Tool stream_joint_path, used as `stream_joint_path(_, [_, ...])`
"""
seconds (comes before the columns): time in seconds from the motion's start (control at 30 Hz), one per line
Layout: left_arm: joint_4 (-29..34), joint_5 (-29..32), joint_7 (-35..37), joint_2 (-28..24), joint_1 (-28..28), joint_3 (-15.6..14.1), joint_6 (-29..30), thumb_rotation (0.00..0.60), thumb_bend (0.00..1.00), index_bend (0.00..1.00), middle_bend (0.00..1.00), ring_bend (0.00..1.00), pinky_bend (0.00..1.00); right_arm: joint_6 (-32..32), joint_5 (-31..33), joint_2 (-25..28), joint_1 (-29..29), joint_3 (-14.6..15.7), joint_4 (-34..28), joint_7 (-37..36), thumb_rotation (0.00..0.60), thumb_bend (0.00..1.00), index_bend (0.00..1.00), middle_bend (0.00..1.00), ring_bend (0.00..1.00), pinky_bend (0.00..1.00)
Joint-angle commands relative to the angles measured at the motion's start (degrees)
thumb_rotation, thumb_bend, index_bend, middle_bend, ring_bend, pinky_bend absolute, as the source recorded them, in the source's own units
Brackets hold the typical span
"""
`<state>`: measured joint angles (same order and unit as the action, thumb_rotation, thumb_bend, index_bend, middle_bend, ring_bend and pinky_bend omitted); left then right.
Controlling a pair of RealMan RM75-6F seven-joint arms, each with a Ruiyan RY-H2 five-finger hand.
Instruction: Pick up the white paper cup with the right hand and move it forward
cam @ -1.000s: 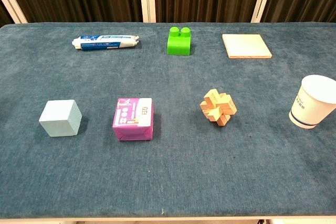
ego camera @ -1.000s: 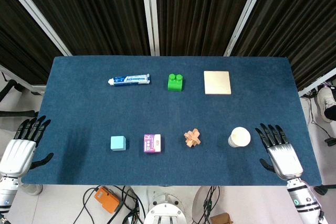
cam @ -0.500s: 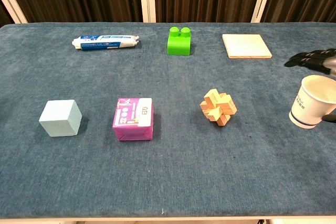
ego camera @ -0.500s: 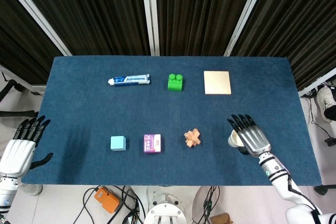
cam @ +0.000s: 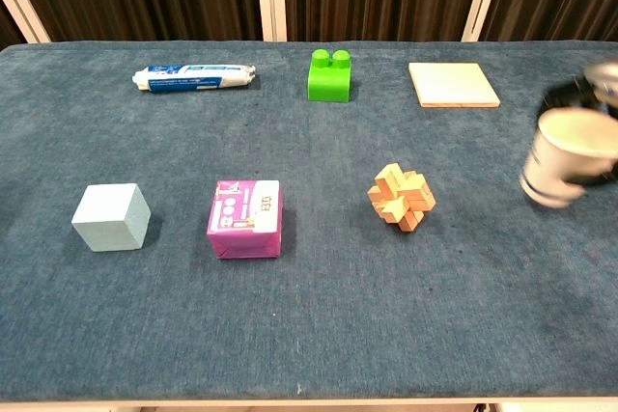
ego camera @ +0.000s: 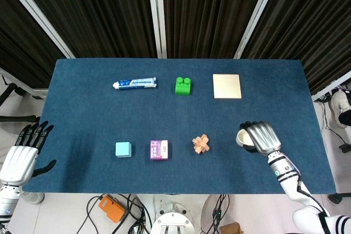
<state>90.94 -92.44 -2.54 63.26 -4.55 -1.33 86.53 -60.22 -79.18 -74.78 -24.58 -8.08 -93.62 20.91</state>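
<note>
The white paper cup (ego camera: 242, 137) stands near the table's front right; the chest view shows the cup (cam: 560, 156) blurred and a little tilted. My right hand (ego camera: 261, 137) lies over the cup from the right and grips it, with dark fingers (cam: 564, 94) curled round its far side. Part of the cup is hidden under the hand in the head view. My left hand (ego camera: 20, 154) hangs off the table's front left corner, fingers spread, holding nothing.
A wooden puzzle (ego camera: 201, 144) lies just left of the cup, then a purple box (ego camera: 159, 149) and a light blue cube (ego camera: 123, 149). Further back are a thin wooden square (ego camera: 227, 86), a green brick (ego camera: 184, 85) and a toothpaste tube (ego camera: 135, 83).
My right hand came in from the front right edge, reached over the cup and closed its fingers round it. The cup has shifted slightly left and away. The left hand stayed put.
</note>
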Motion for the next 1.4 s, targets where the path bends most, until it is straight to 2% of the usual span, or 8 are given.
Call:
stream_joint_path(0.03, [0.02, 0.04, 0.06, -0.06, -0.01, 0.03, -0.01, 0.600, 0.15, 0.00, 0.00, 0.00, 0.01, 0.47, 2.79, -2.01, -3.87, -4.28, -1.96, 2.69, 0.600, 0.40, 0.72, 0.56, 0.59, 0.62])
stream_joint_path(0.27, [-0.27, 0.74, 1.31, -0.53, 0.08, 0.37, 0.11, 0.600, 0.15, 0.00, 0.00, 0.00, 0.01, 4.55, 15.57, -12.53, -15.17, -10.57, 0.62, 15.75, 0.600, 0.40, 0.70, 0.56, 0.59, 0.62])
stream_joint_path(0.5, [-0.31, 1.20, 2.42, -1.02, -0.02, 0.58, -0.14, 0.600, 0.15, 0.00, 0.00, 0.00, 0.01, 6.80, 25.17, -22.52, -22.44, -10.70, 8.92, 21.32, 0.600, 0.40, 0.69, 0.56, 0.59, 0.62])
stream_joint_path(0.87, [-0.31, 1.02, 2.73, -1.16, -0.14, 0.41, -0.49, 0.600, 0.15, 0.00, 0.00, 0.00, 0.01, 9.59, 31.02, -24.23, -25.80, -9.68, 11.77, 18.80, 0.600, 0.40, 0.55, 0.56, 0.55, 0.61])
stream_joint_path(0.97, [-0.29, 0.96, 2.65, -1.14, -0.12, 0.42, -0.39, 0.600, 0.15, 0.00, 0.00, 0.00, 0.01, 10.55, 31.99, -23.46, -26.44, -8.83, 11.08, 18.57, 0.600, 0.40, 0.30, 0.47, 0.47, 0.58])
stream_joint_path(1.07, [-0.36, 0.88, 2.74, -1.15, -0.07, 0.40, -0.27, 0.600, 0.15, 0.00, 0.00, 0.00, 0.01, 10.56, 32.65, -22.16, -26.81, -7.91, 9.60, 18.82, 0.600, 0.40, 0.03, 0.27, 0.27, 0.55])
stream_joint_path(1.2, [-0.40, 0.80, 2.85, -1.17, -0.03, 0.35, -0.21, 0.600, 0.15, 0.00, 0.00, 0.00, 0.01, 9.82, 32.79, -20.24, -26.74, -6.81, 7.07, 18.52, 0.600, 0.40, 0.00, 0.08, 0.11, 0.47])
stream_joint_path(1.4, [-0.38, 0.65, 2.85, -1.16, 0.11, 0.32, 0.11, 0.600, 0.15, 0.00, 0.00, 0.00, 0.01, 5.95, 30.81, -15.91, -25.42, -5.03, 1.15, 18.57, 0.600, 0.40, 0.00, 0.00, 0.03, 0.40])
